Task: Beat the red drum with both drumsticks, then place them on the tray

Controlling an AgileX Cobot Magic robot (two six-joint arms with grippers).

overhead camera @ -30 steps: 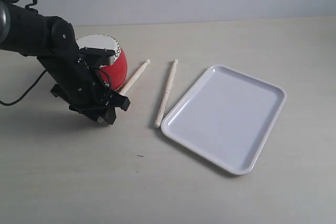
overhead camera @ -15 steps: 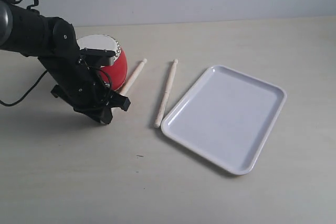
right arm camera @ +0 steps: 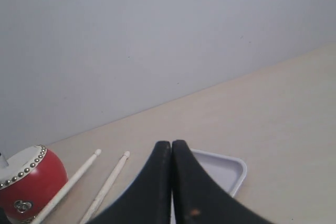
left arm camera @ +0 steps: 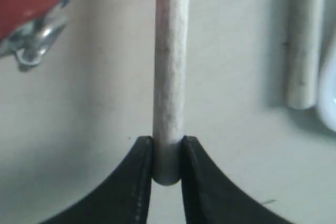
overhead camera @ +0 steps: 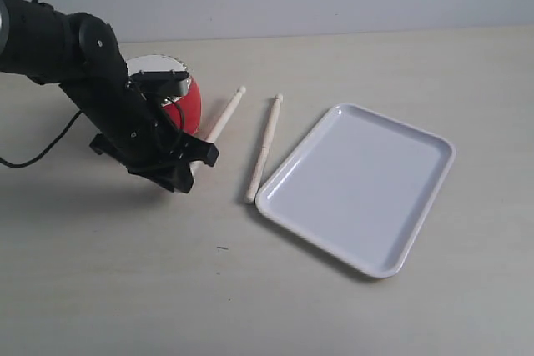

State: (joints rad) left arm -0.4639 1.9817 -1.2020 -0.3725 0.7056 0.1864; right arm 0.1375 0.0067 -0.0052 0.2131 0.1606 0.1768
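Left hand [overhead camera: 185,174] sits low over the pale beige worktop [overhead camera: 125,289]. It is carried by a black jointed arm [overhead camera: 58,39] that enters from ten o'clock of the exterior view, slopes down toward the middle and crosses in front of part of a small barrel-shaped glossy red drum [overhead camera: 188,107]. Its two black fingers [left arm camera: 139,182] stand narrow, pinching the rounded butt end of a thin, straight, pale cream wooden drumstick [overhead camera: 224,116]. From the hand this drumstick points toward one o'clock and passes just beside the drum's three o'clock side.

Right hand [right arm camera: 171,146] is outside the exterior view. Its own camera shows two black fingers pressed flat together, gripping nothing.

Counted: two hands, two drumsticks, one drum, one tray. The drum stands upright at ten o'clock of the scene, with an off-white skin, a ring of silver studs and a small metal ring handle [left arm camera: 37,35] on its side. The second drumstick [overhead camera: 264,147] lies flat on the worktop at three o'clock of the held one, apart from it and nearly parallel. Its near end is just beside the nine o'clock corner of the flat rectangular glossy white plastic tray [overhead camera: 359,181], which lies at four o'clock of the drum. Whether stick and tray touch I cannot tell. Both drumsticks are off the tray.
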